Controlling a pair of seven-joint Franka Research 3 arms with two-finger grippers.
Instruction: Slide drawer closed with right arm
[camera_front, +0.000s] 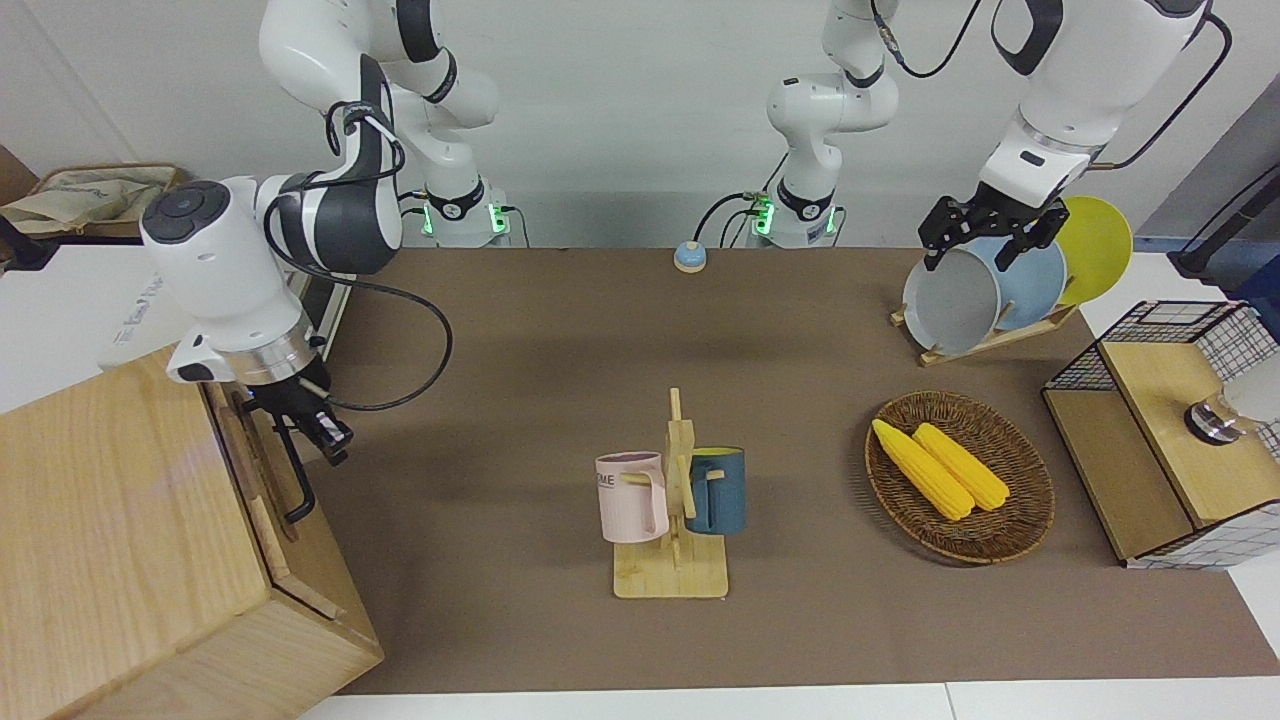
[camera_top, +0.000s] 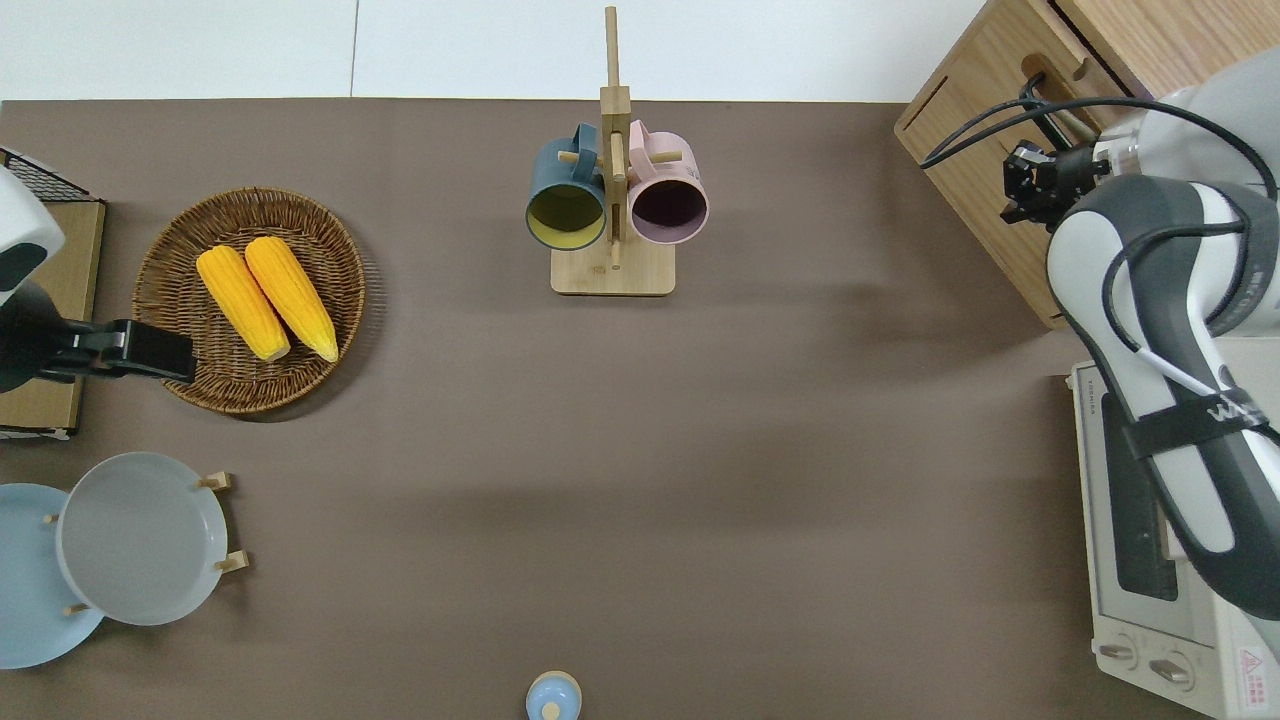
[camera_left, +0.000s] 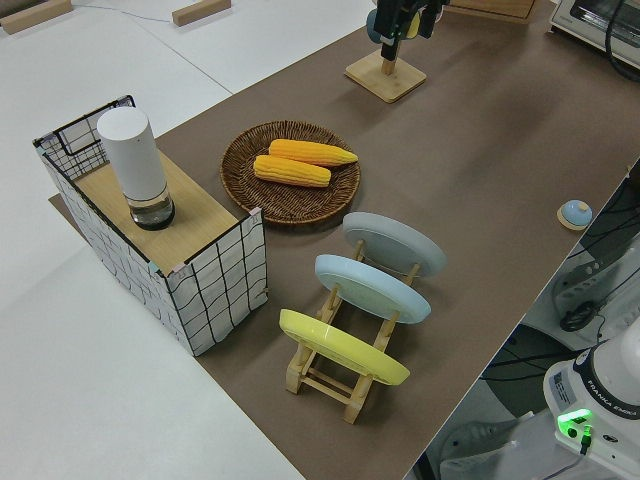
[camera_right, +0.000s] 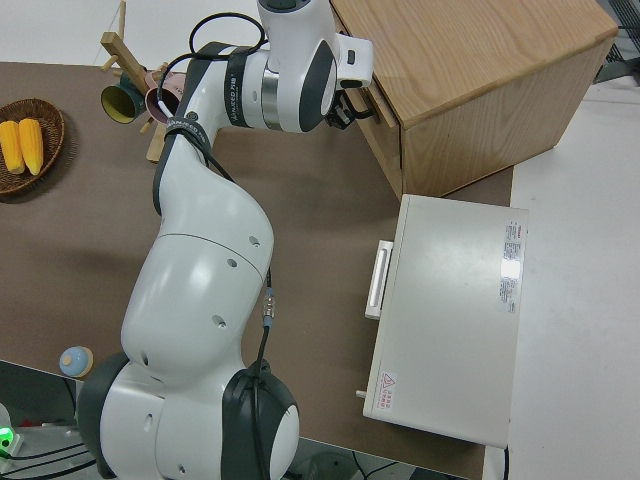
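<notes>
The light-wood cabinet (camera_front: 120, 520) stands at the right arm's end of the table. Its drawer (camera_front: 250, 460) shows its front panel standing only a little proud of the cabinet front, with a black loop handle (camera_front: 297, 490). My right gripper (camera_front: 330, 432) hangs low, right by the drawer front and next to the end of the handle nearer the robots. The overhead view puts this gripper (camera_top: 1015, 188) against the cabinet's front face. It holds nothing. My left arm is parked, its gripper (camera_front: 985, 250) open.
A white oven (camera_top: 1130, 560) sits beside the cabinet, nearer the robots. A mug rack (camera_front: 675, 500) with a pink and a blue mug stands mid-table. A wicker basket (camera_front: 900, 490) of corn, a plate rack (camera_front: 1000, 290) and a wire-mesh shelf box (camera_front: 1170, 430) are at the left arm's end.
</notes>
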